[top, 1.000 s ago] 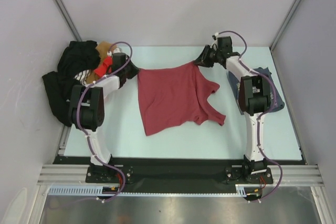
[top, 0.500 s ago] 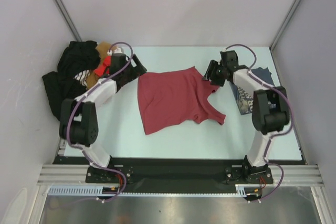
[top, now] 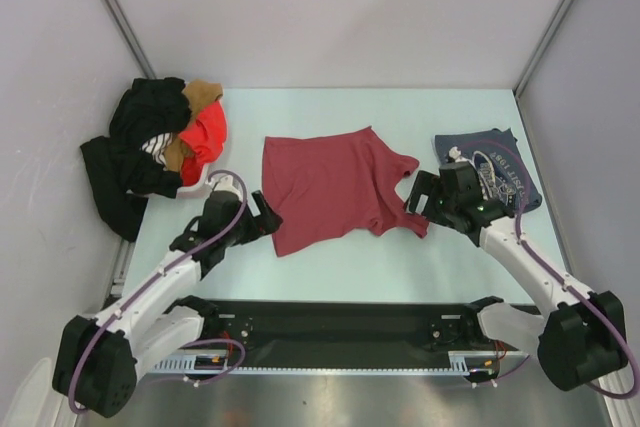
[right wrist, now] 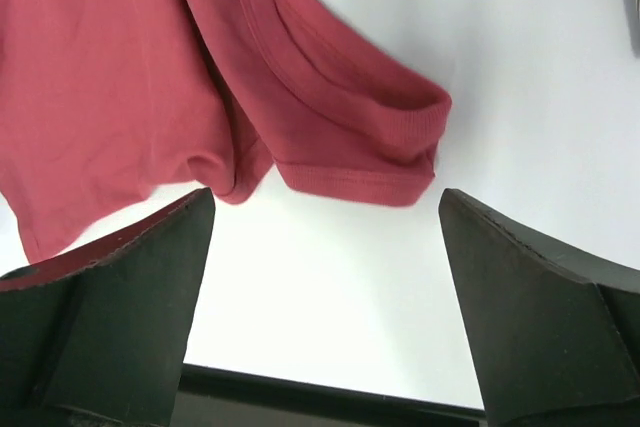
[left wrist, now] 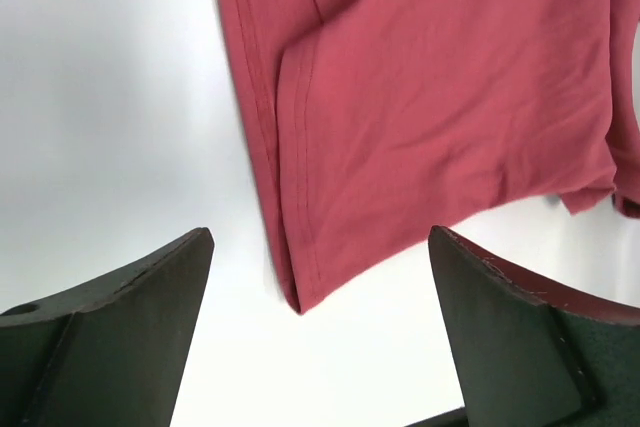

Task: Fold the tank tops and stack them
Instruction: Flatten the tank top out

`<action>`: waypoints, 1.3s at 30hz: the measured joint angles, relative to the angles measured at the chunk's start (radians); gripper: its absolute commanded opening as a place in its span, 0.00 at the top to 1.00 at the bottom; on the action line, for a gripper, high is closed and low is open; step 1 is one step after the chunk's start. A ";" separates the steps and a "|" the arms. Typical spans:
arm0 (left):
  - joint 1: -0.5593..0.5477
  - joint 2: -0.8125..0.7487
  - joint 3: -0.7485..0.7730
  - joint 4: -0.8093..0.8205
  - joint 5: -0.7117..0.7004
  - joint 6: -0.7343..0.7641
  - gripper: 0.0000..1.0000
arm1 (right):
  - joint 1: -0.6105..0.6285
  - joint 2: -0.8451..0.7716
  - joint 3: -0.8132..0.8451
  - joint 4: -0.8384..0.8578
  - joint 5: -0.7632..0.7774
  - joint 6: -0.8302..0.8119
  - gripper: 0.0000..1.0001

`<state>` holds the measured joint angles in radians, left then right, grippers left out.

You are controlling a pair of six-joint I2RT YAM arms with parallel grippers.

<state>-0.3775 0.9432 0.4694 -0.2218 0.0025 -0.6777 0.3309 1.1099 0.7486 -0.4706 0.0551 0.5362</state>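
From overhead I have the maroon tank top (top: 335,187) spread flat in the middle of the table (top: 330,277), hem toward 9 o'clock and straps toward 3 o'clock. It looks laid out that way to give me clean edges to fold along.

My left gripper (top: 266,219) sits low at the top's 7 o'clock corner. In its wrist view the fingers (left wrist: 110,332) stand wide apart with nothing between them, and the hem corner of the maroon top (left wrist: 450,97) lies just ahead on the table.

My right gripper (top: 415,199) is at the 4 o'clock side, by the lower shoulder strap. It is spread just as wide and also holds nothing, and the strap loop (right wrist: 350,147) lies just ahead of the fingertips.

With both arms at the near edge, I judge they are placed to pinch that edge and carry it toward 12 o'clock for a first fold.

The blue-grey tank top (top: 500,172) lies at 3 o'clock, print up and partly behind my right arm. It is folded compactly enough that I take it as the base of the stack.

There is a white basket in sight at 10 o'clock. The other clothes, black ones and an orange-red garment (top: 205,137), are heaped at 10 o'clock, well apart from the work, and I will leave them there
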 measured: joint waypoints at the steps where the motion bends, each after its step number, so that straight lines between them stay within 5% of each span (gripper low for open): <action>1: -0.007 -0.026 -0.021 -0.006 0.002 -0.006 0.07 | 0.000 -0.015 -0.011 -0.003 -0.001 0.006 0.05; 12: -0.049 -0.028 -0.113 0.011 0.037 -0.056 0.12 | 0.000 0.148 -0.060 0.080 -0.031 0.054 0.22; 15: -0.055 -0.011 -0.113 0.024 0.040 -0.056 0.17 | -0.009 0.195 -0.064 0.109 -0.055 0.060 0.44; 19: -0.063 0.032 -0.117 0.045 0.054 -0.059 0.28 | -0.050 0.229 -0.072 0.137 -0.082 0.062 1.00; 26: -0.111 0.079 -0.133 0.090 0.061 -0.075 0.31 | -0.119 0.273 0.002 0.128 -0.010 0.054 1.00; 30: -0.165 0.108 -0.134 0.127 0.060 -0.095 0.40 | -0.129 0.302 0.118 0.121 0.073 0.053 1.00; 34: -0.187 0.154 -0.136 0.169 0.057 -0.116 0.67 | -0.129 0.301 0.187 0.128 0.132 0.055 0.44; 37: -0.190 0.176 -0.149 0.197 0.037 -0.131 0.95 | -0.125 0.296 0.191 0.130 0.143 0.032 0.44; 39: -0.191 0.174 -0.154 0.199 0.021 -0.134 1.00 | -0.116 0.283 0.172 0.136 0.137 0.022 0.50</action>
<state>-0.5686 1.1172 0.3149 -0.0227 0.0231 -0.8116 0.2150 1.3926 0.9203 -0.3347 0.1925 0.5579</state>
